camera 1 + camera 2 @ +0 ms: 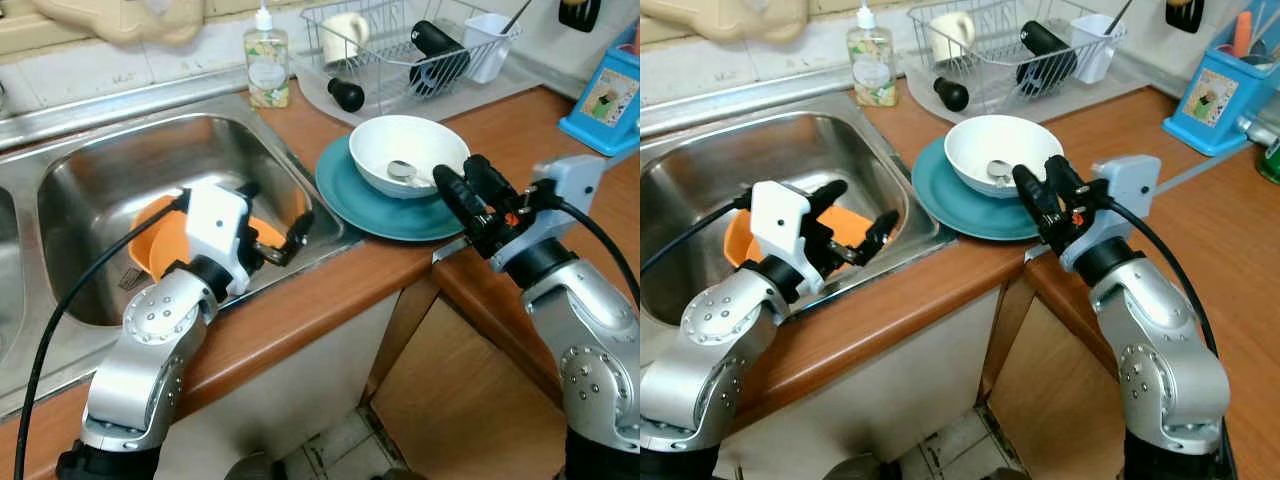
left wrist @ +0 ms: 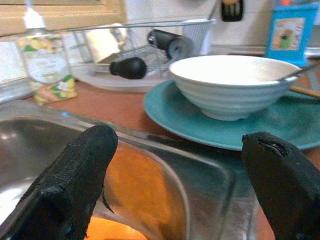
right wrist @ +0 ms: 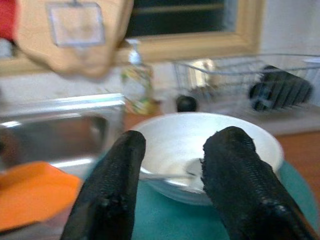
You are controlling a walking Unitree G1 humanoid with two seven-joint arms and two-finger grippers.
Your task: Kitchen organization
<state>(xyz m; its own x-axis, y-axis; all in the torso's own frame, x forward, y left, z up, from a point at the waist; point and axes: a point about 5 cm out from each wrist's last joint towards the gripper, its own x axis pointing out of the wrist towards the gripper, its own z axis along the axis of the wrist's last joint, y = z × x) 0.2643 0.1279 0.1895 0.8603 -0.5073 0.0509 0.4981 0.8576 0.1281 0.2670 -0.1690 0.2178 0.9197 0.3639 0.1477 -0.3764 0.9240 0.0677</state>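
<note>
Right gripper (image 1: 1038, 181) fingers stand slightly apart and hold nothing; they are poised at the near rim of the white bowl (image 1: 410, 153), aimed at the spoon (image 1: 402, 171) lying inside it. This alignment suggests the spoon or bowl is the next pickup. The bowl rests on the teal plate (image 1: 352, 200), which sits on the wooden counter (image 1: 310, 310) just beside the sink (image 1: 90, 180). Left gripper (image 1: 280, 225) fingers are spread wide and empty, hovering over the sink's right wall above the orange plate (image 1: 160, 240) lying in the basin. Behind the plate stand the dish rack (image 1: 400, 50) and the soap bottle (image 1: 266, 62), well apart from both grippers
</note>
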